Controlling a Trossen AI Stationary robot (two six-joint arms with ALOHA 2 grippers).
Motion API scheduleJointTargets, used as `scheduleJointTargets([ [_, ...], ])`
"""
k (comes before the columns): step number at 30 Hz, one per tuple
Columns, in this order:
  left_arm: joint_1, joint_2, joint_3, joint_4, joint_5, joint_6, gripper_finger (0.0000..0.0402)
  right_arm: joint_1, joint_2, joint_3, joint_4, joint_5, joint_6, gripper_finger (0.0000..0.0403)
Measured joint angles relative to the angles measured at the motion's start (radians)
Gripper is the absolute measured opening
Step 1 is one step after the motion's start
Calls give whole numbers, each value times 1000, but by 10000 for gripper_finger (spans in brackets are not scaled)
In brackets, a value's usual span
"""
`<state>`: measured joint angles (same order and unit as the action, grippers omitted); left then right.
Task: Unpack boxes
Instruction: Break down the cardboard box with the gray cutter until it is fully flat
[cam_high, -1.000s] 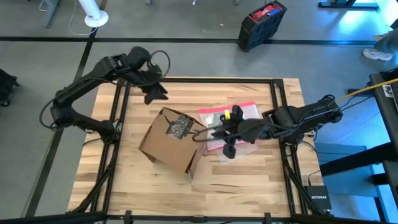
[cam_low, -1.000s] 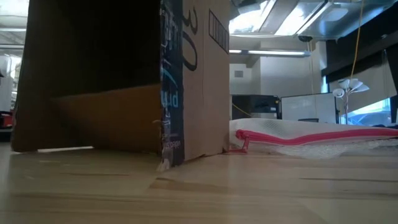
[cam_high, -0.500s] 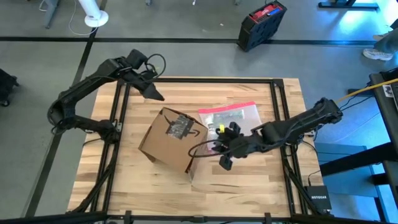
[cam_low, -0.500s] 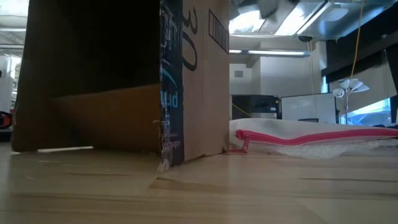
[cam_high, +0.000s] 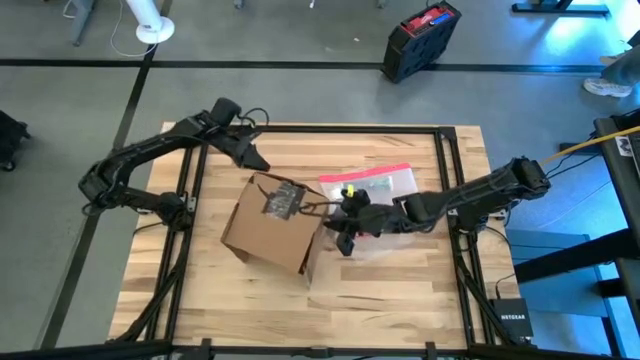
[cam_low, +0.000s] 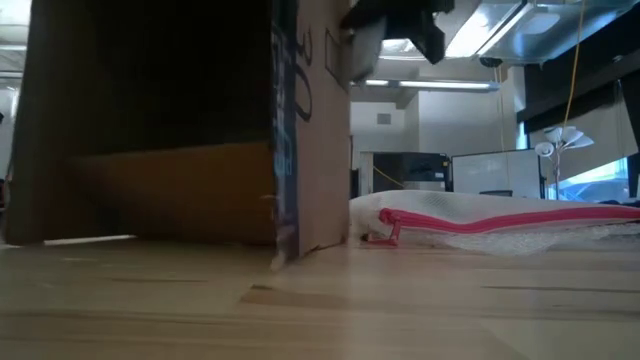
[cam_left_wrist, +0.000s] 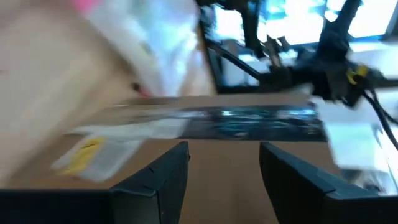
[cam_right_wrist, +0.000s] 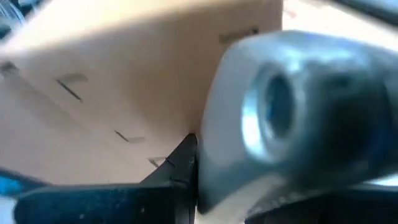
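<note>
The brown corrugated cardboard box (cam_high: 272, 225) with a black tape strip sits mid-table. The right gripper (cam_high: 340, 238) presses against its right side, beside the clear pink-edged pouch (cam_high: 372, 185); whether its fingers grip anything I cannot tell. The left gripper (cam_high: 254, 158) hovers just behind the box, fingers (cam_left_wrist: 163, 173) parted and empty.

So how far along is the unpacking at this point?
Looks done: the clear pouch lies on the table beside the cardboard box, outside it. In hand: the right end effector is at the box's side that faces the pouch, and the left end effector hovers open by the box's far corner. Left: the low view shows only a dark interior, so I cannot tell whether anything remains inside.
</note>
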<state>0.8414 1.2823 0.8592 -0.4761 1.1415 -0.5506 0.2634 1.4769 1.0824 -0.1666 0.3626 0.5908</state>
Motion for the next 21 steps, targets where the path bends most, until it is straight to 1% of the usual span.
scheduleJointTargets([
  [2, -36, 0, -3, 96, 29, -59, 186, -15, 0, 0, 51, 14, -40, 71],
  [4, -74, -1, -2, 227, 48, -134, 186, -29, 0, 1, 90, 24, -76, 71],
  [8, -133, -1, 0, 524, 54, -303, 186, -39, 0, 37, 91, 44, -151, 71],
  [10, -153, -1, 11, 616, 53, -361, 186, -43, 0, 59, 86, 55, -183, 71],
  [13, -176, -6, 53, 636, 45, -379, 186, -43, 0, 102, 51, 54, -217, 71],
  [16, -189, -10, 79, 628, 29, -384, 186, -49, -1, 145, -23, 51, -229, 71],
  [19, -182, -25, 78, 600, 5, -368, 186, -48, 0, 180, -147, 45, -218, 71],
  [21, -156, -46, 78, 550, -12, -324, 184, -48, 0, 193, -179, 34, -200, 71],
])
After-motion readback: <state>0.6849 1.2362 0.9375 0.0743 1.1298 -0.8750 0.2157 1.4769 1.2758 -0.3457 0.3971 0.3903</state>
